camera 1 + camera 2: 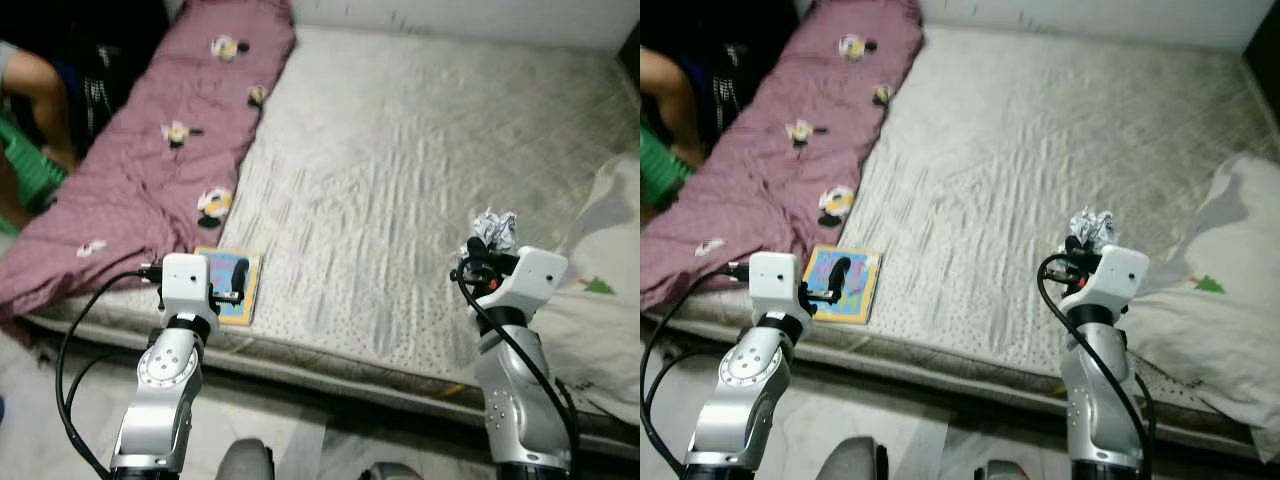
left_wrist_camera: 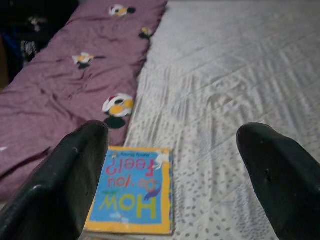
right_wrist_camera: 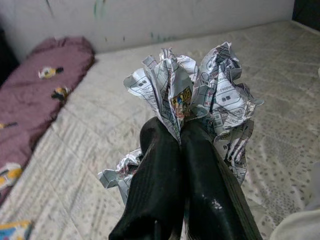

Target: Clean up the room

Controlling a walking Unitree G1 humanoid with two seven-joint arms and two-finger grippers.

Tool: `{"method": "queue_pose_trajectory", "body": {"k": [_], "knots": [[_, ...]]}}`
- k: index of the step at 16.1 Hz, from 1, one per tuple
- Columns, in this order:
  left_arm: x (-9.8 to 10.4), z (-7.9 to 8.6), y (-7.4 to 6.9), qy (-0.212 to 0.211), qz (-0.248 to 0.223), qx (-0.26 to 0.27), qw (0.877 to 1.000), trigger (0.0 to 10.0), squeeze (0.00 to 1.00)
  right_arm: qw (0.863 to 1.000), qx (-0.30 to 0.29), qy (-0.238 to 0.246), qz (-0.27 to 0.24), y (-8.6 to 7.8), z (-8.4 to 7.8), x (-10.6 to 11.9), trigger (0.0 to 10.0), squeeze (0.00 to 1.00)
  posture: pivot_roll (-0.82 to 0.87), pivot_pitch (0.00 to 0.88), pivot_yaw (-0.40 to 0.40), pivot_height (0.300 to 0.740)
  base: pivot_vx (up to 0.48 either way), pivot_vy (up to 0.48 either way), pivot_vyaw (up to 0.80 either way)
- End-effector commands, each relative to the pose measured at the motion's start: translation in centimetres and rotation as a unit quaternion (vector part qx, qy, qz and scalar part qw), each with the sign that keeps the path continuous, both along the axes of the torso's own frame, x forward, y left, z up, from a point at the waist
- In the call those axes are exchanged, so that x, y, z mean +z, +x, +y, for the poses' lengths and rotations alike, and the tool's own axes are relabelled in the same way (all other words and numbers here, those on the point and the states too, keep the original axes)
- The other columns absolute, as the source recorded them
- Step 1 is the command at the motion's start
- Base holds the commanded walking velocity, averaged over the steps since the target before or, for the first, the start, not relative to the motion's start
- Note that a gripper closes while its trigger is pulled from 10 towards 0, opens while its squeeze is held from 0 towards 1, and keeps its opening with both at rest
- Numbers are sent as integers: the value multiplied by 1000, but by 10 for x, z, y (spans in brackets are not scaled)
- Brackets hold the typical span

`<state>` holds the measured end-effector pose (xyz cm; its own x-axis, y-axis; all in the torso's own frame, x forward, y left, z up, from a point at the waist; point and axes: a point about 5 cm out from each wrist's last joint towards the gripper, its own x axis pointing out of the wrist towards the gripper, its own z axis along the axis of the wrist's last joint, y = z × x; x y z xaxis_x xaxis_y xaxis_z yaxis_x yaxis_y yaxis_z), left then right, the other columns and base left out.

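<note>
I've got both arms up over the near edge of the bed (image 1: 400,150). R pincer (image 3: 180,131) is clamped tight on a crumpled paper wad (image 3: 200,95), fingers pressed together w/ no gap, wad sticking out past the tips and held above the mattress, near the white pillow (image 1: 600,300) at the bed's right side. L pincer (image 2: 170,165) is wide open, nothing in it, hovering well above a kids' book (image 2: 132,195) lying flat on the mattress by the near edge; cover reads "How Do You Feel?". Book sits just beside the maroon blanket (image 1: 150,170) w/ cartoon prints, which runs along the bed's left side to the far wall. Person's arm (image 1: 35,90) at far left, beyond the blanket.
</note>
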<state>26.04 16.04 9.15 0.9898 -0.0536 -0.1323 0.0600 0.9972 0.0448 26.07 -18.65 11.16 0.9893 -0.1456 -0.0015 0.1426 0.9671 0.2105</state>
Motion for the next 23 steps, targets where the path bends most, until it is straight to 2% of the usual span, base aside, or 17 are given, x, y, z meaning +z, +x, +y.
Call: {"method": "queue_pose_trajectory", "body": {"k": [1, 6, 8, 11, 15, 19, 23], "knots": [[-3, 6, -1, 3, 4, 3, 1000, 10000, 0, 1000, -3, 4, 18, -4, 0, -9, 10000, 0, -34, 13, 42, 740, 0, 0, 0], [1, 4, 8, 2, -6, -4, 1000, 10000, 0, 1000, -3, 5, 26, -4, 0, -16, 10000, 0, -39, 20, 47, 740, 0, 284, -640], [-1, 1, 7, 1, -2, -11, 1000, 10000, 0, 999, 0, -22, 27, -6, -7, -15, 10000, 0, -47, 37, 42, 740, 0, 358, -800], [-8, -4, 1, 0, 11, -22, 1000, 10000, 0, 999, 5, -29, 31, -9, -8, -17, 10000, 0, -59, 37, 45, 740, 0, 361, -800], [-6, -9, 11, -9, 3, -23, 1000, 10000, 0, 999, 18, -18, 37, -8, -1, -22, 10000, 0, -66, 8, 39, 740, 0, 364, 0], [1, -12, 24, -6, -20, -21, 1000, 10000, 0, 998, 29, -21, 44, -1, 1, -29, 10000, 0, -58, 0, 40, 740, 0, 268, 0], [2, -14, 22, -26, -34, -33, 999, 10000, 0, 998, 41, -26, 41, 2, 3, -30, 10000, 0, -71, 0, 44, 740, 0, 0, 0]]}}
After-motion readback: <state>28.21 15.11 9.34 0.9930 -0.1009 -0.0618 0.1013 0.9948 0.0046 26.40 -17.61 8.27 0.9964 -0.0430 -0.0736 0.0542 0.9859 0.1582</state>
